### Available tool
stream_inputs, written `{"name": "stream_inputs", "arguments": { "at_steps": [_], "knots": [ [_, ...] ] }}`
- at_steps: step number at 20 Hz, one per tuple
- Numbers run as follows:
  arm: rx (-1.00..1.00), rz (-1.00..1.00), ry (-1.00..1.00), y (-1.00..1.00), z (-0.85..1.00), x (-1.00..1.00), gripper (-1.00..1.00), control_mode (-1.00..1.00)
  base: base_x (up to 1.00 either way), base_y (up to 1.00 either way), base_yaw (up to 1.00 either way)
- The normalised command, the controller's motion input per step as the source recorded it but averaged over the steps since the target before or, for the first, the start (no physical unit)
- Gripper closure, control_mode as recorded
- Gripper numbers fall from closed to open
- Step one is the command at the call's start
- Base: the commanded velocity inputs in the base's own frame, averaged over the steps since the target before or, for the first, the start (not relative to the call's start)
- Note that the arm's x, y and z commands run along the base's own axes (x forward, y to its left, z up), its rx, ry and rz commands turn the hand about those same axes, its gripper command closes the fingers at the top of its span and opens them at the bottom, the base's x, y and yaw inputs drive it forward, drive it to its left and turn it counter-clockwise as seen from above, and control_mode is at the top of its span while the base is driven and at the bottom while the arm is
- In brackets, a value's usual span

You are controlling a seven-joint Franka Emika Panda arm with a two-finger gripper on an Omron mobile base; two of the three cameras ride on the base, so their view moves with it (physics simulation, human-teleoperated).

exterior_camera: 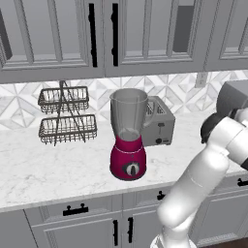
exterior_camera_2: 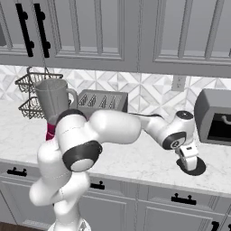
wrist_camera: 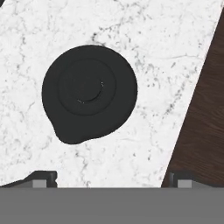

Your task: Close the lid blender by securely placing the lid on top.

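Step in hand, as I judge it: reaching for the lid, not yet grasped. Lid (wrist_camera: pixel 89 93) lies flat on the marble counter (wrist_camera: pixel 166 52), upper-left-centre of the hand view, dark round cap with a small spout bump at its lower left. In the right base view the lid (exterior_camera_2: pixel 193 166) sits lower right, close to the counter's front edge, below the microwave (exterior_camera_2: pixel 215 116).

Gripper (exterior_camera_2: pixel 188 158) hangs just above the lid, pointing down. Finger tips (wrist_camera: pixel 43 178) peek up at the bottom of the hand view, wide apart, nothing between them: jaws released, empty. The lid sits above and left of the midpoint between the tips, so the hand is not centred over it.

Blender (exterior_camera: pixel 128 134) stands centre of the left base view, jar open on top, no cap on it, red base with knob facing front. Toaster (exterior_camera: pixel 159 122) just behind it at right, wire basket rack (exterior_camera: pixel 65 116) at upper left. In the right base view the blender (exterior_camera_2: pixel 53 103) is far left, well apart from the lid.

Next move, my guess: shift the hand so the lid is centred, descend, clench on its rim, lift, then carry it a long way across to the jar rim and press down level.
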Motion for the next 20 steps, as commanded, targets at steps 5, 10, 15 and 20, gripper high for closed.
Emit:
{"name": "stream_inputs", "arguments": {
  "at_steps": [5,10,15,20],
  "knots": [
    [0.09,0.00,0.08,-0.28,-0.01,0.29,-1.00,-1.00,0.00,0.00,0.00],
    [0.03,0.00,0.08,-0.17,-0.02,0.28,-1.00,-1.00,0.00,0.00,0.00],
    [0.00,0.00,0.04,-0.11,-0.25,0.16,-1.00,-1.00,0.00,0.00,0.00],
    [0.05,0.00,0.00,-0.29,-0.45,0.01,-1.00,-1.00,0.00,0.00,0.00]
  ]
}}
